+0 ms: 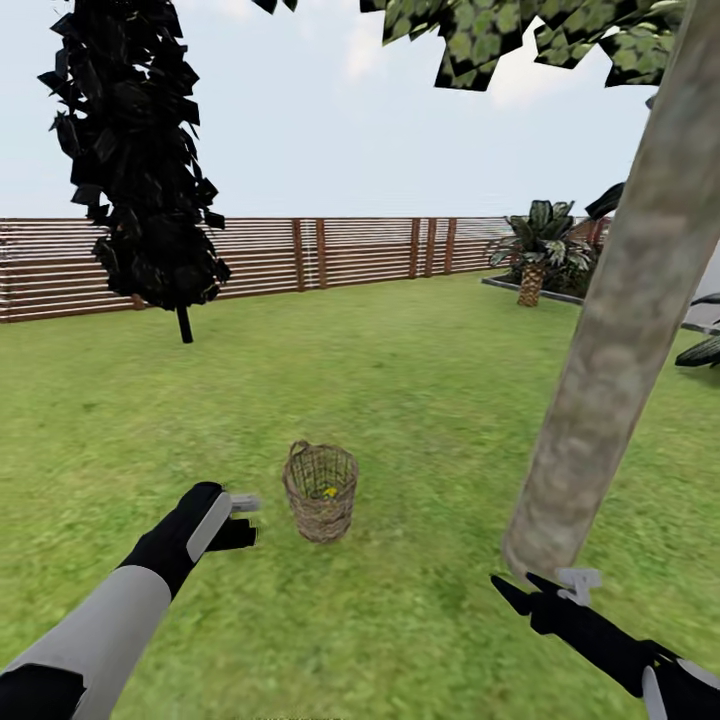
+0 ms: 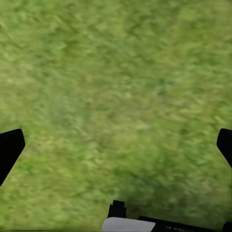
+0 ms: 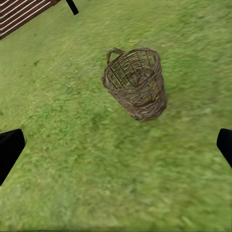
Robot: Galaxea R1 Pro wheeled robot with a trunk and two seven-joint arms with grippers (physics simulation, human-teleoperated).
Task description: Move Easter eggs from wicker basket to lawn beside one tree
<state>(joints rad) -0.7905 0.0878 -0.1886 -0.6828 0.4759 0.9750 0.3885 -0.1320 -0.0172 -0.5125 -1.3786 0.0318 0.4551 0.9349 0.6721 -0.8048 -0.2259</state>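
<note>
The brown wicker basket (image 1: 320, 492) stands upright on the lawn (image 1: 400, 380), just ahead of me. A patch of yellow from an Easter egg (image 1: 328, 491) shows through its weave; the count inside cannot be told. My left gripper (image 1: 247, 520) hovers open a little to the left of the basket, over bare grass (image 2: 116, 96). My right gripper (image 1: 545, 586) is open near the foot of the tree (image 1: 620, 330), a thick grey-brown trunk at the right. The right wrist view looks at the basket (image 3: 137, 82) from some way off, between wide-spread fingertips (image 3: 9, 150).
A dark narrow cypress (image 1: 140, 170) stands at the back left before the brown slatted fence (image 1: 330, 250). A short palm (image 1: 535, 255) grows in a bed at the back right. Grass stretches all around the basket.
</note>
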